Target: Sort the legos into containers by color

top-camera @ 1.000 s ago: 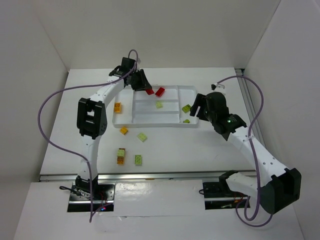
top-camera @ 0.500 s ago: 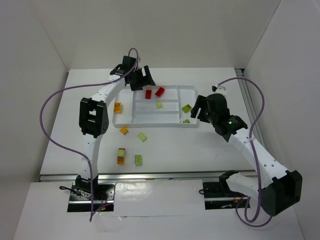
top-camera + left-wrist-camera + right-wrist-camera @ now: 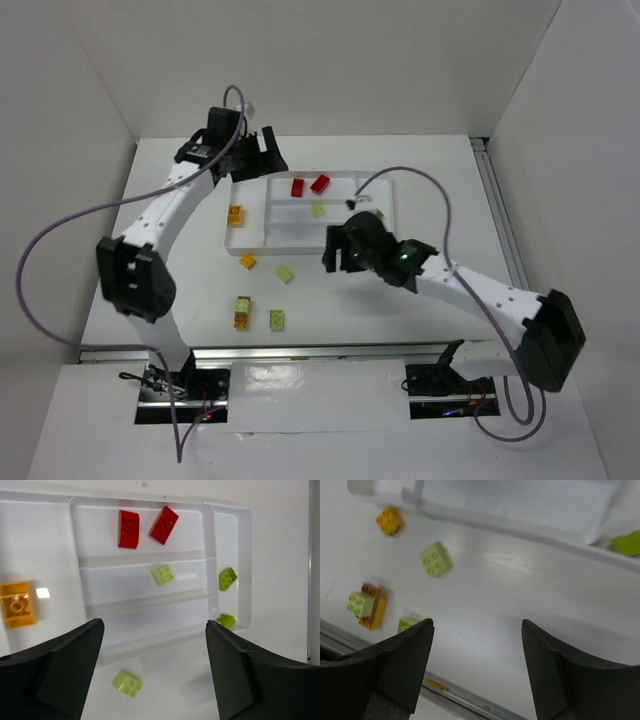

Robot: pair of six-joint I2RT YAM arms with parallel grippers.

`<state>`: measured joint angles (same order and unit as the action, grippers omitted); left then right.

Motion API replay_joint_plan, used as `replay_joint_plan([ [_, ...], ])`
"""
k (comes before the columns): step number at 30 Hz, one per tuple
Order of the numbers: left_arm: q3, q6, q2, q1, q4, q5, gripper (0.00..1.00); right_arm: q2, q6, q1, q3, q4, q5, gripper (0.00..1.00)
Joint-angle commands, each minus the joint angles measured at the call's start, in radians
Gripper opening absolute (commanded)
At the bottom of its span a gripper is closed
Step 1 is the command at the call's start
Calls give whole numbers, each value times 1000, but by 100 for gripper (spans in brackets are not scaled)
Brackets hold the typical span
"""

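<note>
**A:** How will the bricks (image 3: 435,558) handle?

**B:** They're likely light, hard and slick, so pinch across the flat sides, not the studs. They're tiny and opaque, in red, green and orange.

**A:** Where are they?

**B:** Some are in the white tray (image 3: 115,585), others loose on the table (image 3: 495,590). The left gripper (image 3: 152,630) and right gripper (image 3: 476,630) both gape wide, empty.

You've got white tray (image 3: 283,232) on tabletop (image 3: 400,320), low ridges between slots.
Top slot: two reds (image 3: 128,528), side by side, lying flat.
Middle slot: lone green (image 3: 162,574).
Right section: green pair (image 3: 227,578), apart.
Left section: orange brick (image 3: 17,604).
Loose on tabletop before tray's front edge: small orange (image 3: 390,520), green brick (image 3: 436,559), green-on-orange stack (image 3: 366,606), last green (image 3: 408,624) beside stack.
</note>
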<state>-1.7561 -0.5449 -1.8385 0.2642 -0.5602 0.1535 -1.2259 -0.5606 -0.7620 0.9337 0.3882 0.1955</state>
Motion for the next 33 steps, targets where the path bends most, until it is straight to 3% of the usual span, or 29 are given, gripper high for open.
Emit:
replay_joint_plan([
  [1, 107, 31, 201, -3, -35, -81, 93, -131, -55, -213, 80, -28, 77, 80],
  [4, 185, 31, 281, -29, -79, -140, 92, -268, -76, -322, 178, 20, 119, 80],
  [12, 207, 22, 439, -99, -107, -187, 92, -490, -76, -421, 304, 11, 62, 83],
  [19, 216, 22, 440, -108, -107, -152, 90, -627, -19, -450, 411, 32, 28, 85],
  [26, 227, 31, 429, -108, -107, -143, 90, -745, -9, -459, 504, 133, 51, 74],
  [33, 236, 40, 420, -108, -107, -143, 90, -796, -39, -480, 542, 228, 100, 73],
])
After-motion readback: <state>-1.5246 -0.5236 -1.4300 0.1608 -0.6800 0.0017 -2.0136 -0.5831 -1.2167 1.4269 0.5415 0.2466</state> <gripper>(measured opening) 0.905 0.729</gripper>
